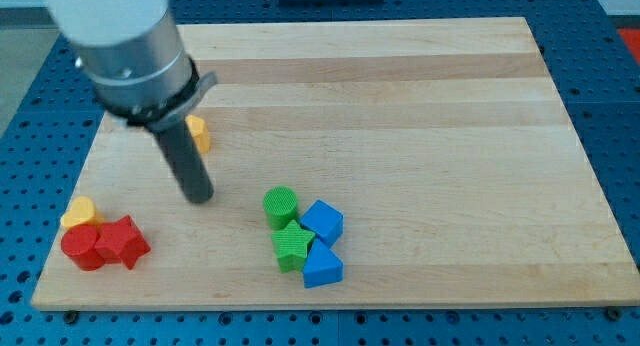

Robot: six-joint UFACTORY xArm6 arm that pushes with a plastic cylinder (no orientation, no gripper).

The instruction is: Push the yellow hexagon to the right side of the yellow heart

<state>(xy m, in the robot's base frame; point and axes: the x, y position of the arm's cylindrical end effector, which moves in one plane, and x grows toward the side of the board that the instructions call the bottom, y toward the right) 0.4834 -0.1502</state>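
A yellow block (200, 134), half hidden behind the rod, lies at the view's upper left; its shape is not clear, likely the hexagon. A second yellow block (78, 213), likely the heart, lies at the view's far left, touching the red blocks below it. My tip (199, 197) rests on the board below the upper yellow block and to the right of the left yellow block, touching neither.
A red cylinder (81, 248) and a red star-like block (122, 242) sit at the view's lower left. A green cylinder (281, 205), green star (292, 244), blue cube-like block (322, 223) and blue triangle (322, 267) cluster at bottom centre. The wooden board (420, 136) has edges all around.
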